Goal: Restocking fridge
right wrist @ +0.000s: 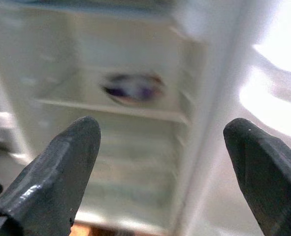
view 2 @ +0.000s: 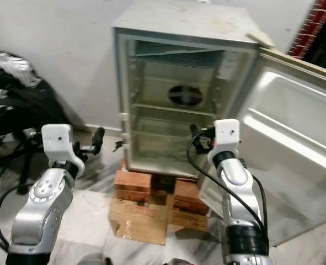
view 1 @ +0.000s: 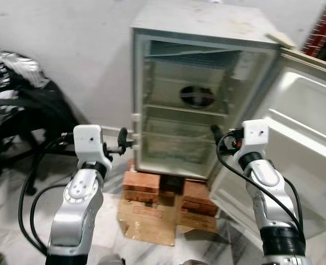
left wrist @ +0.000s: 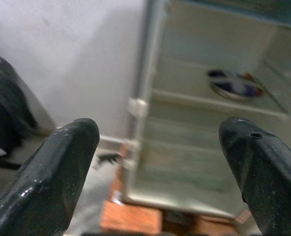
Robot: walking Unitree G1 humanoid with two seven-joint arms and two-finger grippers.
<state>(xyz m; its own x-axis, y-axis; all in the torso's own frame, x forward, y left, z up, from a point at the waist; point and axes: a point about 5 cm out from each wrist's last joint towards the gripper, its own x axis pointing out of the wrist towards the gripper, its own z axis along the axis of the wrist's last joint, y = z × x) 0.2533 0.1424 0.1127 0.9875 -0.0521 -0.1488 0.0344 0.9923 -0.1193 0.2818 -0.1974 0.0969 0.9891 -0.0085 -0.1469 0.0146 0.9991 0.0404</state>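
Note:
A small white fridge (view 1: 201, 83) stands against the wall on bricks, its door (view 1: 295, 132) swung wide to the right. A dark round bowl (view 1: 196, 96) rests on the middle shelf, seen too as the bowl (left wrist: 235, 84) and the bowl (right wrist: 133, 88) in the wrist views. My left gripper (view 1: 122, 142) is raised just left of the fridge's lower front corner, open and holding nothing, its fingers (left wrist: 51, 172) wide apart. My right gripper (view 1: 216, 132) hovers at the lower right of the fridge opening, open too, with its fingers (right wrist: 51, 167) spread.
Red bricks (view 1: 142, 185) and flattened cardboard (view 1: 149, 218) lie under the fridge. A black chair draped with clothes (view 1: 19, 105) stands at the left by the wall. The marble floor (view 1: 14, 221) stretches in front.

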